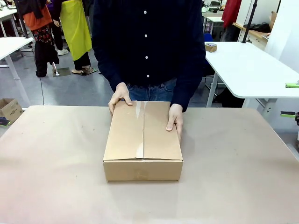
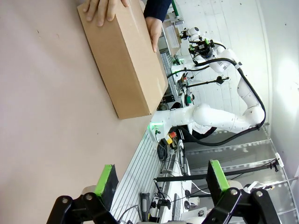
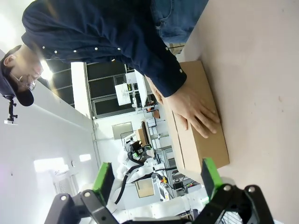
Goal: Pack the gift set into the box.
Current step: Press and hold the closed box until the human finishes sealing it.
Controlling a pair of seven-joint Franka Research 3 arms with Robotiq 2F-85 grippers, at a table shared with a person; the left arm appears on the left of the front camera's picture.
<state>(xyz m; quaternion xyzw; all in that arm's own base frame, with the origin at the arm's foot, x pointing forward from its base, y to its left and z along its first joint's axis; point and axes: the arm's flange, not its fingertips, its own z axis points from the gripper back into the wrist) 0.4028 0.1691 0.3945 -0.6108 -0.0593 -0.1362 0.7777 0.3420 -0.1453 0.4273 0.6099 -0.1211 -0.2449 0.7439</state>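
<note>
Atop the closed box (image 1: 142, 140), person's hands (image 1: 175, 119) palms-down, at far corners

The box (image 1: 142, 140) sits closed in the middle of the table (image 1: 51, 163), with the person's hand (image 1: 120, 97) at its far left corner and the other hand (image 1: 174, 119) on its right edge — both bar my way there. Bare tabletop lies open on either side and in front.

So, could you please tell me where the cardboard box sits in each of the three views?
Front view: the box sits at centre frame, flaps closed.
Left wrist view: the box lies in the upper middle, running diagonally.
Right wrist view: the box is right of centre.
Shared landmark: the person's hands rest on its far end in every view.
</note>
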